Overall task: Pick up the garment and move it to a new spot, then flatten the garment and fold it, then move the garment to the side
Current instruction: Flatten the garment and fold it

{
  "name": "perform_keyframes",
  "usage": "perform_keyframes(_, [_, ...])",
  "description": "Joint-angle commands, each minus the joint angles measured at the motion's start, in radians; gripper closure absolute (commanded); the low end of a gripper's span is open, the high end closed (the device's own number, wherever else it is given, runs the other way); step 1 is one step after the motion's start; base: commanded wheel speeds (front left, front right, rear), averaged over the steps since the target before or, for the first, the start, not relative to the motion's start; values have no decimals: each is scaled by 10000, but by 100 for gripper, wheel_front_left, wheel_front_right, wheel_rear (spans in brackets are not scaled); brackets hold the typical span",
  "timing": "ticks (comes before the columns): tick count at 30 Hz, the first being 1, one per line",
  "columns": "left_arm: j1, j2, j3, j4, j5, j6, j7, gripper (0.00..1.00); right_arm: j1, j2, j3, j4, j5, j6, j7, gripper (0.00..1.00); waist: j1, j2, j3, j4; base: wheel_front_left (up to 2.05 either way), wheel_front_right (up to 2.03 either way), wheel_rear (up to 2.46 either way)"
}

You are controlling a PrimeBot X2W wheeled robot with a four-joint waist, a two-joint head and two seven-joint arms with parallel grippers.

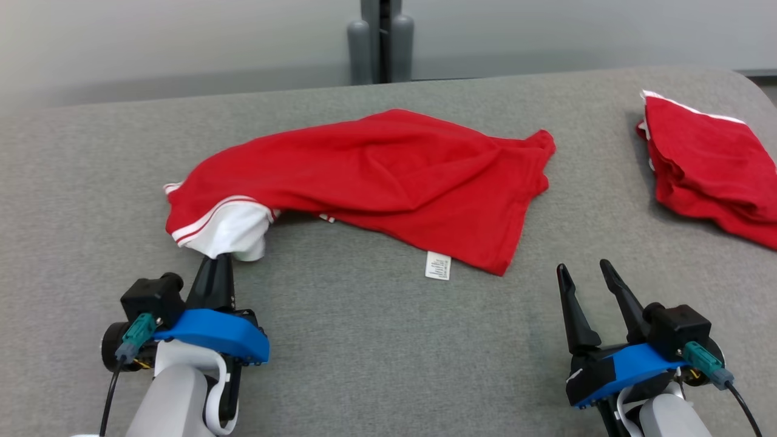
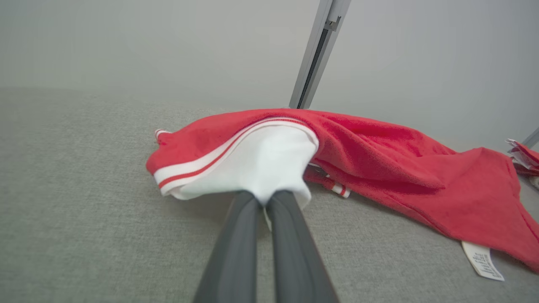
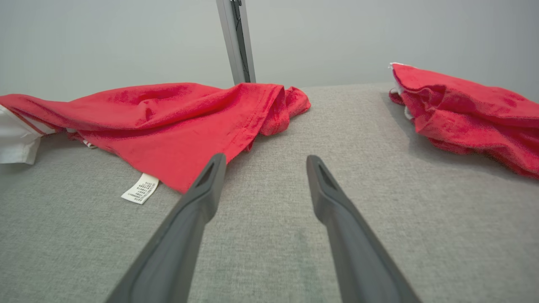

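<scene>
You have plenty of bare grey table [image 1: 364,352] to work on: a wide clear strip runs between the near hem of the garment and your two grippers, and more lies open to the left. The red garment [image 1: 388,170] lies crumpled across the middle of the table, stretched from left to right, with the table's far edge close behind it. A grey post [image 1: 379,39] stands beyond that edge. To the right, well apart from your garment, a second red garment [image 1: 710,164] sits in a folded heap near the rounded far right corner, cut off by the edge of the head view.

A white care label [image 1: 438,265] sticks out from the near hem and lies flat on the table. It carries lines of dark print, probably washing text, but too small to read.

Your left gripper [image 1: 220,260] has its fingers pinched together on the garment's white part with red stripes [image 1: 227,233] at the left end, and that cloth bunches up at the tips. Your right gripper [image 1: 584,267] has its fingers spread wide and holds nothing; it sits over bare table just right of the garment's near right corner.
</scene>
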Motion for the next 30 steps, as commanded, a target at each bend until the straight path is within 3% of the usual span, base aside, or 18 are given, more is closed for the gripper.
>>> perform_keyframes(1, [217,159,-25,-316,131,65,-72,100,81,-22,1,42,49,1,-58,0,-1,0,-93,140,0,0,0])
perform_keyframes(10, [1642,861,-401,-3177,524,267,1045,100,349,-20,-157,260,201,1,-56,0,-1,0,-782,774,0,0,0])
perform_keyframes(16, [2980,1322,-671,-5468,353,388,2865,100,491,-20,-291,368,261,1,-56,0,-1,0,-918,914,0,0,0])
perform_keyframes(21, [3952,1572,-769,-6014,10,527,4211,100,476,-20,-336,454,251,1,-56,0,-1,0,-838,915,0,0,0])
perform_keyframes(22, [4112,1511,-841,-5922,-160,493,4437,96,454,-22,-327,468,247,1,-56,0,-1,0,-822,907,0,0,0])
perform_keyframes(24, [4291,1664,-1007,-5620,-88,403,4755,65,405,-22,-293,512,237,1,-56,0,-1,0,-798,874,0,0,0])
perform_keyframes(26, [4426,1526,-1160,-5376,-230,364,4921,0,354,-22,-294,524,212,1,-56,0,-1,0,-777,853,0,0,0])
perform_keyframes(30, [4536,1325,-1330,-5034,-378,307,4853,0,345,-22,-390,547,98,1,-56,0,-1,0,-775,868,0,0,0])
